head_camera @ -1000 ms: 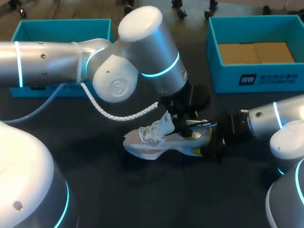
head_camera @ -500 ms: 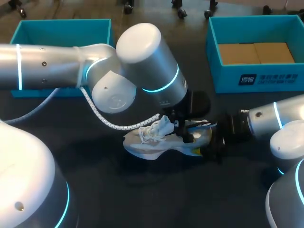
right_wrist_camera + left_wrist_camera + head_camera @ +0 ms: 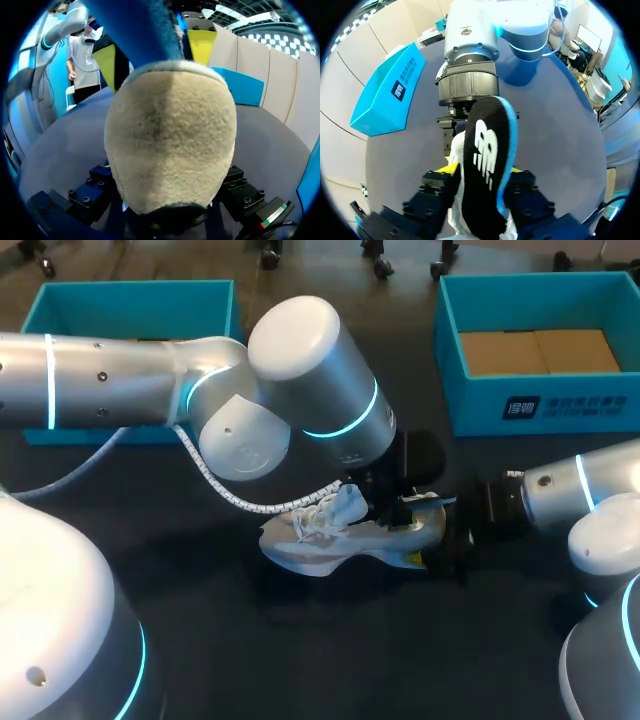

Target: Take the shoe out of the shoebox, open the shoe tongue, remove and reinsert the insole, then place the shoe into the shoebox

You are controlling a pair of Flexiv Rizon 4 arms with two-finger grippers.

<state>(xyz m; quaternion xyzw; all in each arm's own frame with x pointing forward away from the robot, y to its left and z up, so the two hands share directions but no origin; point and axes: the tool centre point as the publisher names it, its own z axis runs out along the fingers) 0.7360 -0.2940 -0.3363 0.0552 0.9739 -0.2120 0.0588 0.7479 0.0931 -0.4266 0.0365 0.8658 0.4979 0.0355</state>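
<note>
Left claw [image 3: 482, 172] pinches insole [image 3: 486, 135], right claw [image 3: 447, 538] holds shoe [image 3: 320, 545], toe pointing left.

The shoe [image 3: 170, 135] blocks little of the table [image 3: 55, 150]; its opening lies behind the insole [image 3: 485, 165].

The desk [image 3: 300, 640] was dark and flat. A white shoe [image 3: 305, 548] sat on it near the middle. At about two o'clock from the white shoe stood an open blue box [image 3: 540, 405] with brown card [image 3: 535, 350] in its bottom. At about ten o'clock stood another blue box [image 3: 130, 295], partly hidden, well apart from the white shoe.
</note>
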